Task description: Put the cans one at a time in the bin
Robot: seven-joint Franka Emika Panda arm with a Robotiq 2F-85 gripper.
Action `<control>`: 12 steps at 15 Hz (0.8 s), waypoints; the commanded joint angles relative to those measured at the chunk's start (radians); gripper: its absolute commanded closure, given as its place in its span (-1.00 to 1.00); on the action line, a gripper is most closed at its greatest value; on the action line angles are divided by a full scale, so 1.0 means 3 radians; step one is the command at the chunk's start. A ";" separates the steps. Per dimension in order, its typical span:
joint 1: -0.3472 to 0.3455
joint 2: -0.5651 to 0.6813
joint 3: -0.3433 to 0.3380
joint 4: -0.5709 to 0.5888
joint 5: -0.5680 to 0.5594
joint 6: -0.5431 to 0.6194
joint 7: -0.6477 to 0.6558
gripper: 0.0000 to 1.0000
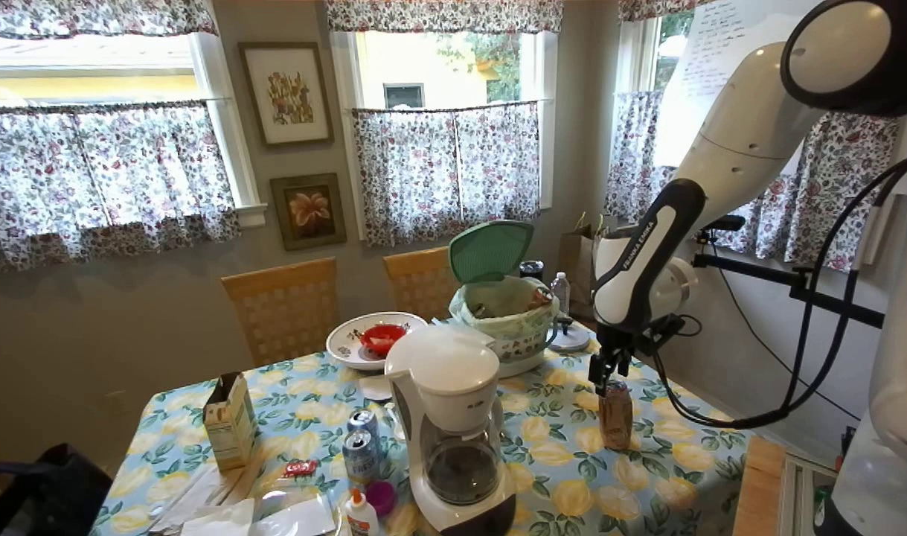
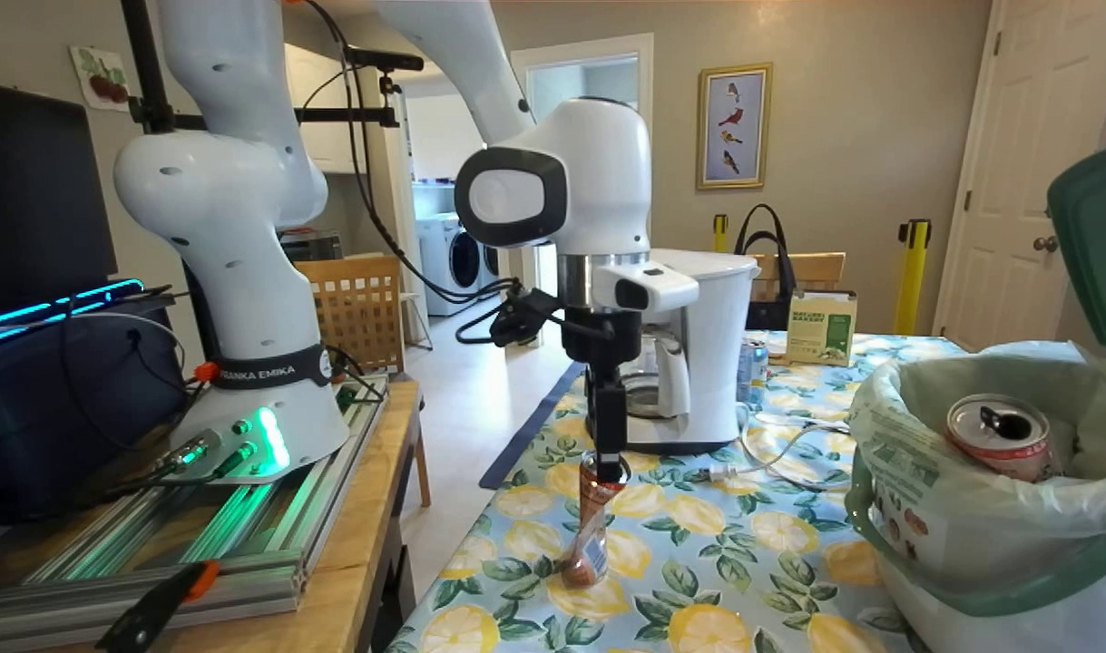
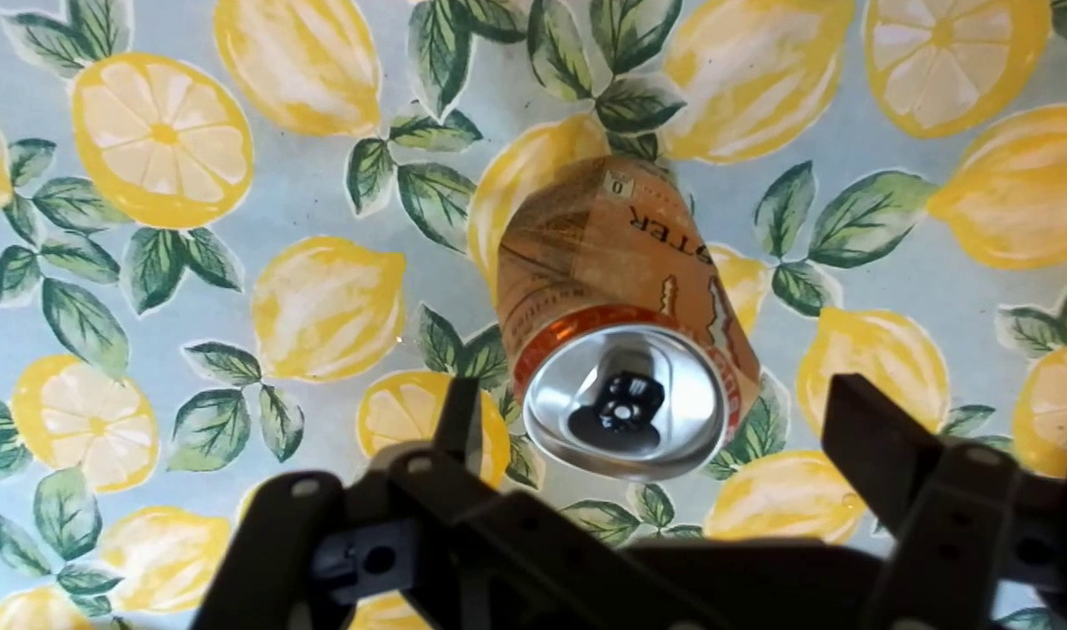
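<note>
Centrally in the wrist view, a dented orange-brown can [image 3: 551, 254] is framed by the fingers [image 3: 874, 446], which are held apart, one to either side of its opened silver top, with a gap visible at each side. In both exterior views this can is shown standing on the tabletop [image 2: 725, 508] below the fingers, its top close to their tips. Well apart from the fingers, the bin [image 1: 524, 363] is seen with its green lid [image 1: 490, 249] raised and its rim covered by a pale-green liner [image 2: 915, 426]; within the liner a reddish can [image 2: 1002, 444] is held at a tilt. Two blue-and-silver cans [image 1: 361, 458] are separated from the fingers by the white coffee maker [image 1: 453, 406]. Beyond the coffee maker, as reckoned from the fingers, a tan carton [image 1: 230, 428] and an orange-capped white bottle [image 1: 361, 515] are placed. Likewise well apart from the fingers, a red bowl [image 1: 385, 339] is contained in a patterned white plate [image 1: 340, 344], near the bin.
</note>
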 commanded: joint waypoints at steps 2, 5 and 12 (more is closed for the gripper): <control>-0.0033 0.0118 0.0074 0.0006 0.0157 0.0127 -0.0101 -1.00; -0.0041 0.0152 0.0076 0.0015 0.0138 0.0143 -0.0098 -1.00; -0.0108 0.0122 0.0071 0.0067 -0.0001 0.0094 -0.0577 -1.00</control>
